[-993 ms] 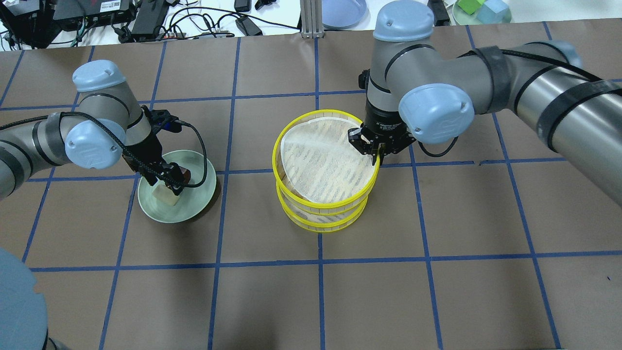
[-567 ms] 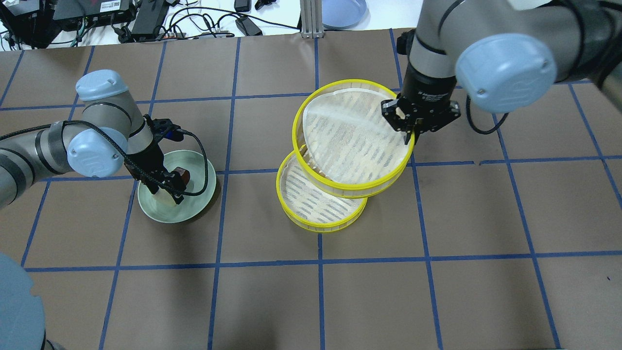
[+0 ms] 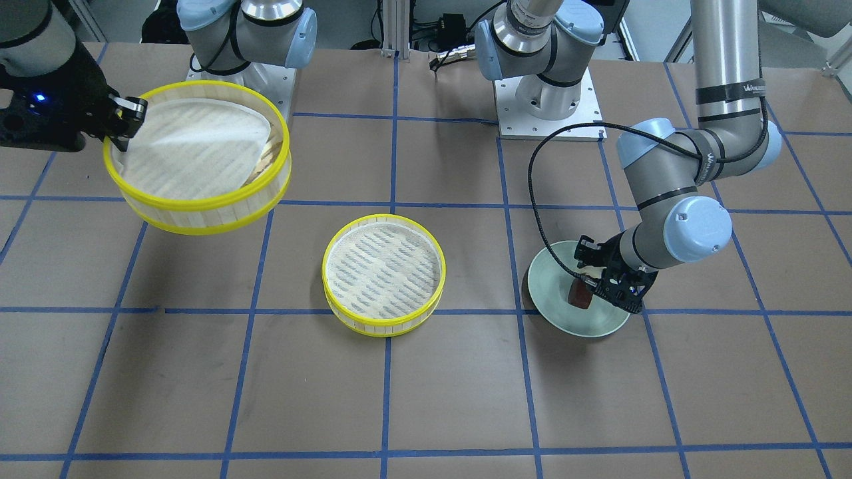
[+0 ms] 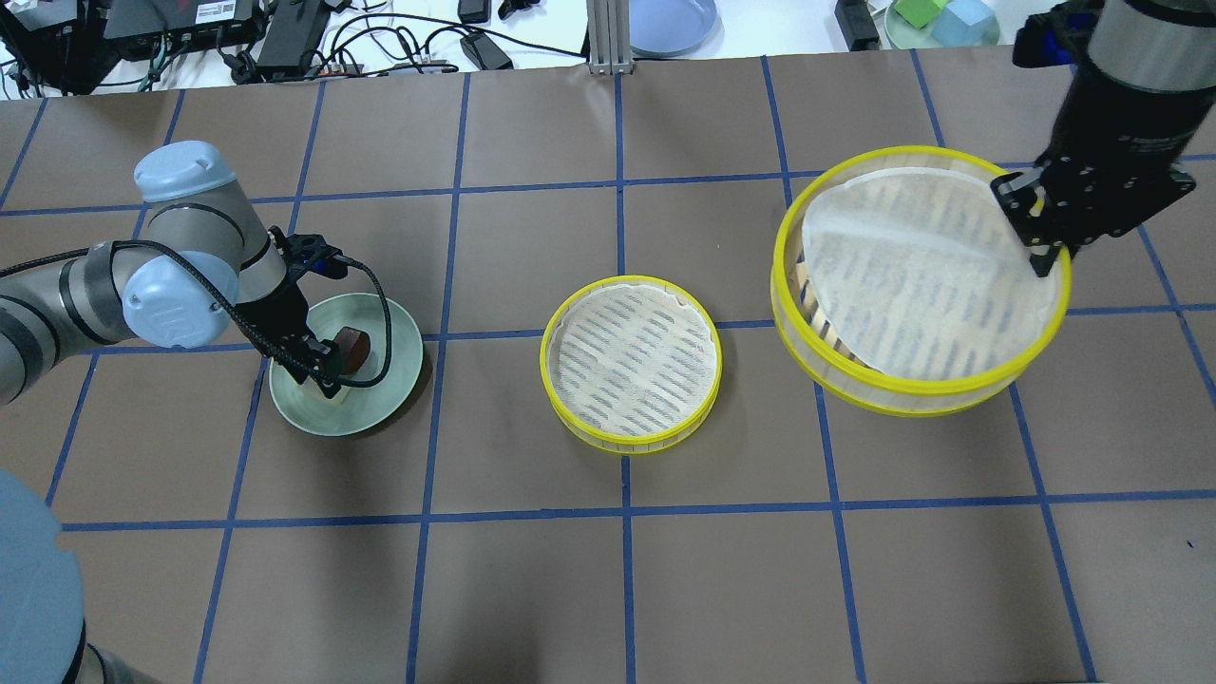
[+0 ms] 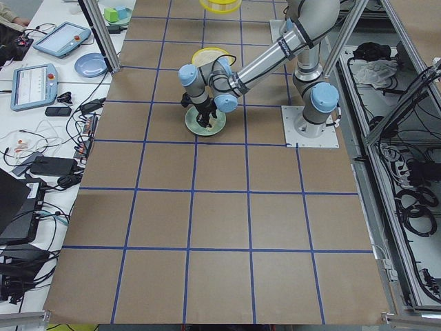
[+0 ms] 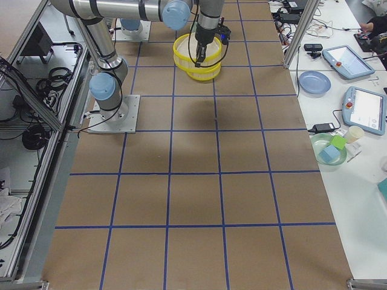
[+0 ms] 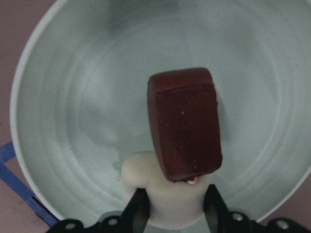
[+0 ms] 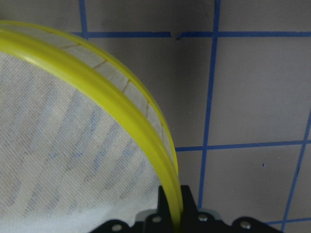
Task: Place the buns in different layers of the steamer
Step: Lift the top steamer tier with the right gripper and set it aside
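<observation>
My right gripper (image 4: 1045, 252) is pinched on the yellow rim of the top tray (image 4: 921, 285), now hanging at overhead right, well clear of the lower tray (image 4: 631, 361) at centre, which it overlapped a moment ago. Both have slatted walls and striped mesh liners. The left gripper (image 4: 325, 378) is down in the glossy green plate (image 4: 394, 356) at left, fingers wide open around the cream bun (image 7: 170, 194), with the blocky brown bun (image 7: 184, 124) leaning on it.

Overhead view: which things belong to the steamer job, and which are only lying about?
Job: cream bun, at the left end effector; brown bun; green plate; centre tray; lifted tray, held by the right end effector.
Lying about: blue plate, dish of blocks, cables at the far edge.
</observation>
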Robot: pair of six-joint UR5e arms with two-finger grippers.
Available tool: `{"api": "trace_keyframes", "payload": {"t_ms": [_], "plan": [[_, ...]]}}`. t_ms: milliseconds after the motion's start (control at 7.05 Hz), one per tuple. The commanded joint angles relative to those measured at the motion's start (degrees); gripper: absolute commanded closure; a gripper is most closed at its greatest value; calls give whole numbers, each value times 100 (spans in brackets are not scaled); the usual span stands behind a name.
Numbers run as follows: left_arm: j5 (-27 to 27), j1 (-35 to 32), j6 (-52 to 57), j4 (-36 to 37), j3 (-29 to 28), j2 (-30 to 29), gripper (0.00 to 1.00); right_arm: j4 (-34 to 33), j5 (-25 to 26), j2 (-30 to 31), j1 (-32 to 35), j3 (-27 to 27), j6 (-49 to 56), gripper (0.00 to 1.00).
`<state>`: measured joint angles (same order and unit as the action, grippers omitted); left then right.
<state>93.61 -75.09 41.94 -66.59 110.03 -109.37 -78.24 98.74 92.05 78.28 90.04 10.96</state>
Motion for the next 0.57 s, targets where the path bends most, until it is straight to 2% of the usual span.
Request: {"api": "trace_keyframes", "payload": {"t_ms": [0, 142, 425], "plan": [[-9, 3, 7, 32, 1, -14, 87, 81, 137, 85, -261, -4, 309, 100], [0, 3, 16, 32, -7, -14, 100, 115, 120, 155, -269, 14, 301, 100], [17, -14, 34, 23, -156, 100, 100, 107, 84, 208, -427, 14, 257, 100]]}}
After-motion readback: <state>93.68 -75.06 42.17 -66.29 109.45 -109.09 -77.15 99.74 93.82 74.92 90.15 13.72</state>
